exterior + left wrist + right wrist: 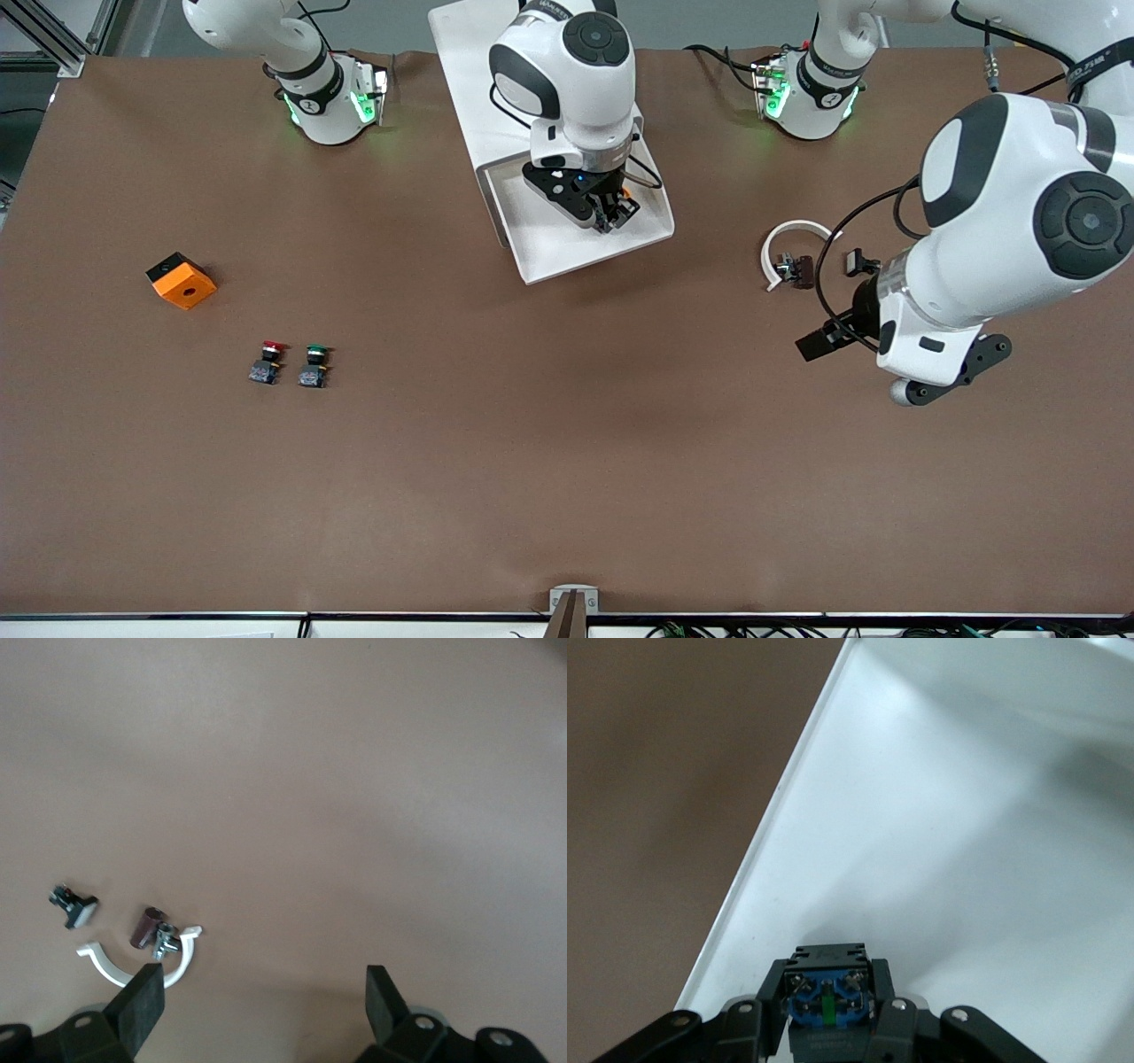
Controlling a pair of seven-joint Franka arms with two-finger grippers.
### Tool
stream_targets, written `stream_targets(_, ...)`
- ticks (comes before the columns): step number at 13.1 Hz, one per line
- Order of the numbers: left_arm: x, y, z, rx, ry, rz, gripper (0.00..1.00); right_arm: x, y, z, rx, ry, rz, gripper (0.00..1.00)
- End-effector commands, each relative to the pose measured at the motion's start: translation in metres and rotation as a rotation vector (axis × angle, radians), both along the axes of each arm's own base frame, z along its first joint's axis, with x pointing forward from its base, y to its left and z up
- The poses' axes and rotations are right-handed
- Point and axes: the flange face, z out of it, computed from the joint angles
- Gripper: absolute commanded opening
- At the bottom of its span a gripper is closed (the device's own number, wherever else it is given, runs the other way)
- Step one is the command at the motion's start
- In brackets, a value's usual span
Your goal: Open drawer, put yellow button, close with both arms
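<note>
The drawer, the top tray of the white cabinet, stands pulled out toward the front camera. My right gripper hangs low over its floor, close to one side rim. It is shut on the yellow button. The right wrist view shows the button's black body and blue base between the fingers; the cap is hidden. My left gripper is on the move in the air over bare table toward the left arm's end. In the left wrist view the left gripper is open and holds nothing.
A white curved clip with small metal and brown parts lies on the table by the left gripper, a small black piece beside it. A red-capped button, a green-capped button and an orange box sit toward the right arm's end.
</note>
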Motion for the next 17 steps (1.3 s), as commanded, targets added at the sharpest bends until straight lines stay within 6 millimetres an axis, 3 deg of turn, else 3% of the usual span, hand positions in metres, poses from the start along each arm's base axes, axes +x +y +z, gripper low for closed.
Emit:
stream_targets(1, -0.026, 0.009, -0.005, 0.000, 0.015, -0.108, 1.00, -0.003, 0.007, 0.004, -0.014, -0.015, -0.003, 0.00)
stream_targets(6, -0.056, 0.020, -0.028, -0.035, -0.044, -0.217, 1.00, -0.002, 0.007, 0.002, -0.025, -0.023, 0.003, 0.00)
stream_targets(7, -0.063, 0.018, -0.033, -0.040, -0.060, -0.220, 1.00, -0.002, 0.006, 0.002, -0.029, -0.029, 0.008, 0.00)
stream_targets(9, -0.079, -0.003, -0.046, -0.050, -0.061, -0.262, 1.00, -0.001, 0.006, 0.002, -0.032, -0.032, 0.008, 0.00)
stream_targets(11, -0.087, -0.022, -0.053, -0.051, -0.044, -0.297, 1.00, 0.006, 0.001, 0.003, -0.027, -0.029, -0.004, 0.99)
stream_targets(13, -0.099, -0.049, -0.062, -0.044, -0.030, -0.355, 1.00, 0.006, 0.002, 0.008, -0.022, -0.028, 0.002, 1.00)
stream_targets(17, -0.113, -0.108, -0.093, -0.011, -0.038, -0.489, 1.00, 0.035, -0.015, 0.048, -0.025, -0.017, 0.028, 1.00)
